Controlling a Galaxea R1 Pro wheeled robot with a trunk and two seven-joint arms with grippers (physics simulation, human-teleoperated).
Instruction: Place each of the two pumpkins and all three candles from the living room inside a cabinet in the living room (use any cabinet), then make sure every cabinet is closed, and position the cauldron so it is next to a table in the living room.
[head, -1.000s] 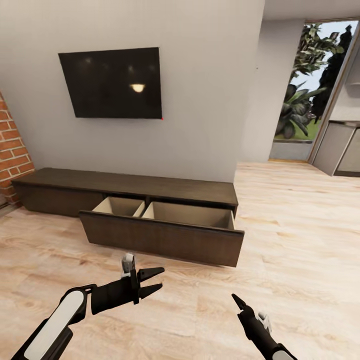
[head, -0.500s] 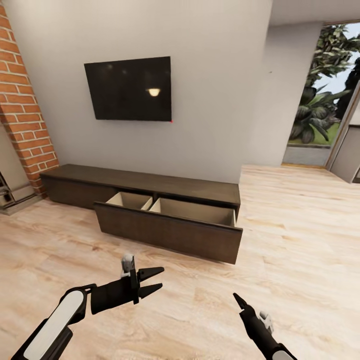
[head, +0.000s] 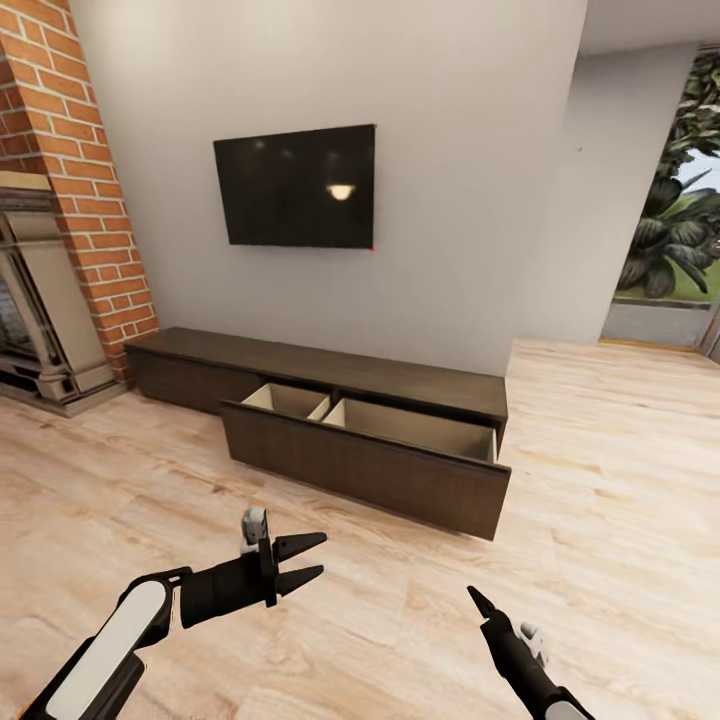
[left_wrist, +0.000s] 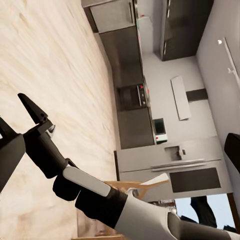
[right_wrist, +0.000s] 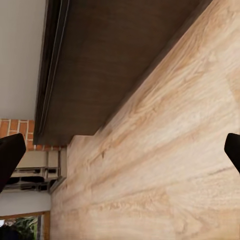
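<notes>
Left gripper (head: 312, 560) fingers apart, empty, above wood floor (head: 620, 480). Right gripper (head: 480, 606) also over floor, fingers spread wide in wrist view, nothing between. Cabinet (head: 330, 425) ahead against grey wall, below TV (head: 297, 186), well apart from both grippers; long drawer pulled out, pale insides bare.

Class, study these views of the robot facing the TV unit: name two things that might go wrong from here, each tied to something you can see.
1. The cabinet has a wide drawer front pulled out low over the floor; the base or an arm might bump it on approach.
2. Both the left gripper and right gripper carry nothing, and the drawer looks empty, so it risks being closed before anything is stored.
</notes>
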